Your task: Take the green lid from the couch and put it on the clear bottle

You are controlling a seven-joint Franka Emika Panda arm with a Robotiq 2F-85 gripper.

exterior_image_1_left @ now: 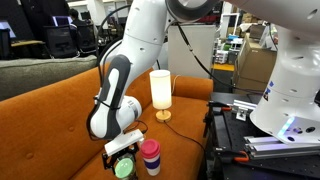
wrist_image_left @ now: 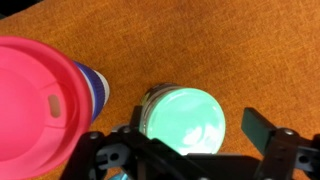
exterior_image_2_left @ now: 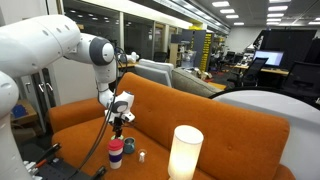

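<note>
Green lid (wrist_image_left: 185, 120) lies over the mouth of the clear bottle (wrist_image_left: 148, 98), which stands on the couch (wrist_image_left: 250, 40). At left, the pink bottle (wrist_image_left: 40, 100) stands just beside it; lifting away, I could clip and topple it. At centre, the lid may be merely resting, and the soft seat could tip it off. My hand (wrist_image_left: 192, 140) is spread, gripping nothing. No writing is legible.

Open-plan office-lab. Orange fabric couch (exterior_image_2_left: 230, 115) fills foreground in both exterior views. Lit white cylinder lamp (exterior_image_1_left: 160, 90) upright on its seat, glowing warm. Grey sofa (exterior_image_1_left: 30, 68) behind backrest. Black office chairs (exterior_image_1_left: 62, 42) further back. Ceiling light panels (exterior_image_2_left: 215, 8) in rows. Glass partition (exterior_image_2_left: 150, 40) at left. Lit monitor (exterior_image_2_left: 270, 62) on far desk.
</note>
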